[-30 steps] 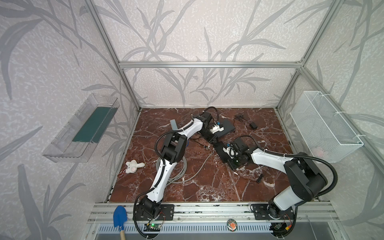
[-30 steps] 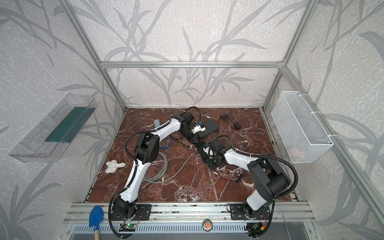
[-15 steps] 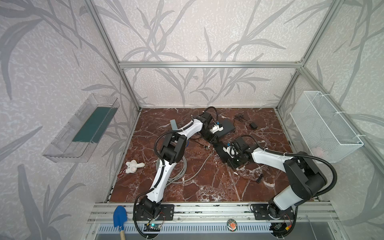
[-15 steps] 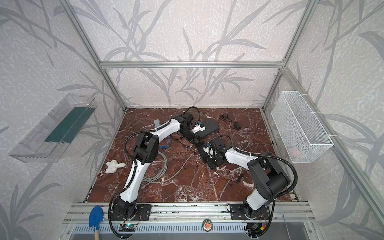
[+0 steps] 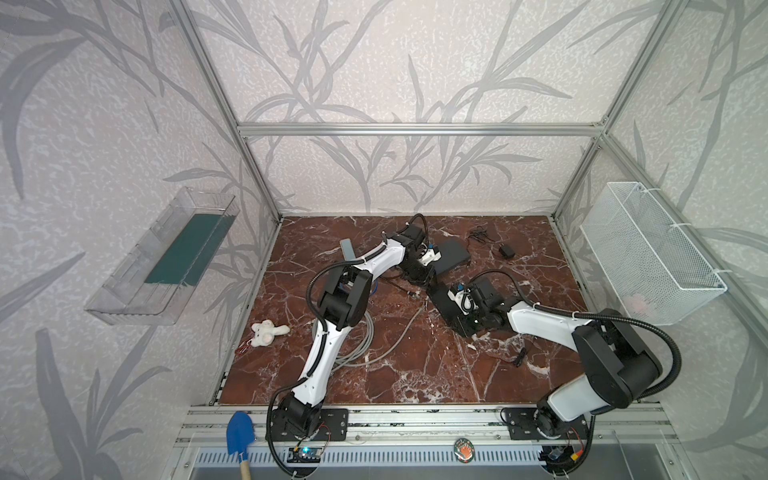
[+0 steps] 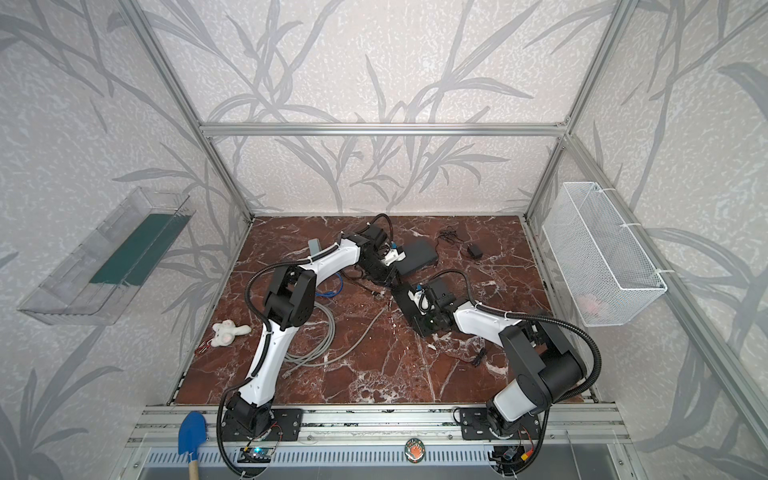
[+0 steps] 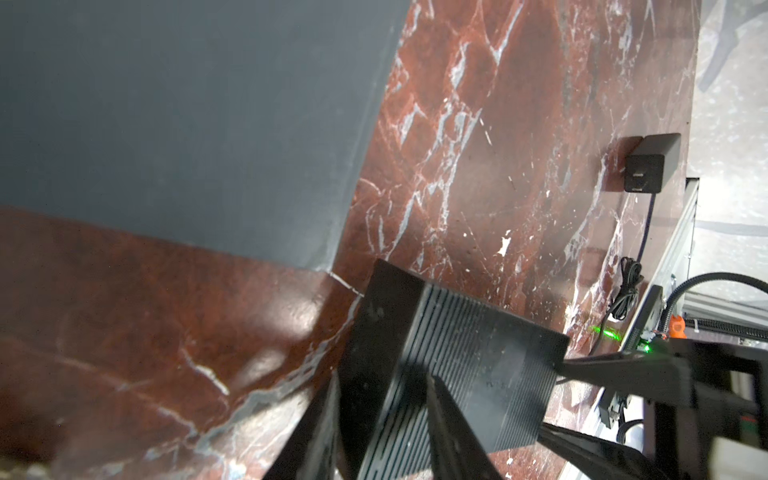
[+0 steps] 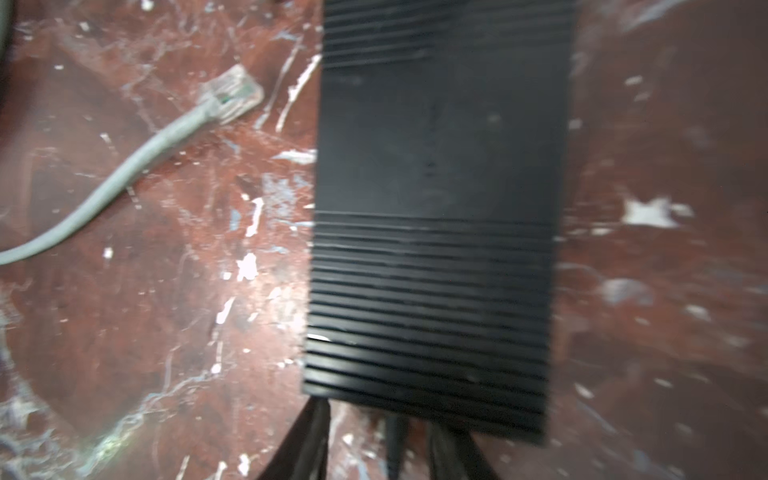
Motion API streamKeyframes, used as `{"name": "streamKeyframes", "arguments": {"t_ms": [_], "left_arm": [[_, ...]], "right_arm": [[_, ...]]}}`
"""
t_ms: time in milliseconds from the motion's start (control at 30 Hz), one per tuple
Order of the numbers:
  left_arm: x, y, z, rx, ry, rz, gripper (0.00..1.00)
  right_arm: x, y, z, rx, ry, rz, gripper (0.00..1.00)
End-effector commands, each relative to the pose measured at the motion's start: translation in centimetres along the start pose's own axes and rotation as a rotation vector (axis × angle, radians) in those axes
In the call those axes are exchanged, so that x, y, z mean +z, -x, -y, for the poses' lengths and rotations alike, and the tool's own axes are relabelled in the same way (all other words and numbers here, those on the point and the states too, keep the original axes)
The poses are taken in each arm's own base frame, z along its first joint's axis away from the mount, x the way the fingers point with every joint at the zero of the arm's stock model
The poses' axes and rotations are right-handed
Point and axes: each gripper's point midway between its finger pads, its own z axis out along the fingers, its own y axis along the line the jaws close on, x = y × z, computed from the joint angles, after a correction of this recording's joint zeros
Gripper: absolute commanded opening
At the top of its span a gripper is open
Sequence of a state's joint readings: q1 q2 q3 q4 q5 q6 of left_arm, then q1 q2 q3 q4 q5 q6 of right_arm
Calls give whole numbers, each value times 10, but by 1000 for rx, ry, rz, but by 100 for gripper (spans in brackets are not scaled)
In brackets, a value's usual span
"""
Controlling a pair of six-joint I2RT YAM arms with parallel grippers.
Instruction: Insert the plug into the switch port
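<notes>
The black ribbed switch (image 5: 451,316) (image 6: 412,311) lies mid-table, seen close in both wrist views (image 7: 469,374) (image 8: 436,166). My left gripper (image 5: 428,283) (image 7: 384,419) is at its far end, fingers apart on either side of that corner; no clear squeeze shows. My right gripper (image 5: 478,327) (image 8: 380,446) is at the near end and stands open. Between its fingers, a thin black plug (image 8: 395,436) runs up to the switch's end face without touching either finger. The port itself is hidden under that edge.
A grey cable's clear connector (image 8: 232,89) lies loose beside the switch, and its coil (image 5: 359,336) sits by the left arm. Behind are a dark grey flat box (image 5: 454,255) (image 7: 187,124) and a power adapter (image 5: 507,250). A white plush toy (image 5: 268,330) lies at the left.
The right gripper's jaws have opened off the plug. The left gripper's jaws have widened slightly. The right arm has shifted slightly to the right, and the left gripper has turned a little.
</notes>
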State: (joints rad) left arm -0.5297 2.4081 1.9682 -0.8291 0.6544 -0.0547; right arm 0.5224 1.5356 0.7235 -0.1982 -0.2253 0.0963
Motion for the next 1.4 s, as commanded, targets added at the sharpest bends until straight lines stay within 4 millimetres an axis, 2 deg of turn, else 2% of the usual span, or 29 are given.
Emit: {"name": "streamKeyframes", "arguments": {"t_ms": [0, 167, 300, 433, 667, 1100, 1233, 1367], "left_arm": [[49, -81, -58, -153, 235, -277, 37], [45, -72, -57, -152, 241, -252, 38], [44, -68, -56, -155, 245, -238, 38], [44, -67, -56, -151, 243, -235, 39], [42, -64, -55, -146, 247, -231, 39], [42, -62, -55, -142, 244, -222, 39], [41, -60, -53, -141, 241, -219, 39], [42, -63, -45, -130, 202, -231, 39]], "right_arm": [[-24, 25, 1, 1, -26, 96, 42], [-34, 14, 11, 110, -30, 104, 42], [-32, 13, 12, 149, 8, 106, 29], [-25, 9, 4, 163, 65, 79, 22], [-20, 2, -2, 192, 111, 64, 18], [2, -10, 5, 238, 101, 23, 13], [2, -13, 8, 251, 79, 25, 8], [-1, -7, 14, 261, 47, 47, 6]]}}
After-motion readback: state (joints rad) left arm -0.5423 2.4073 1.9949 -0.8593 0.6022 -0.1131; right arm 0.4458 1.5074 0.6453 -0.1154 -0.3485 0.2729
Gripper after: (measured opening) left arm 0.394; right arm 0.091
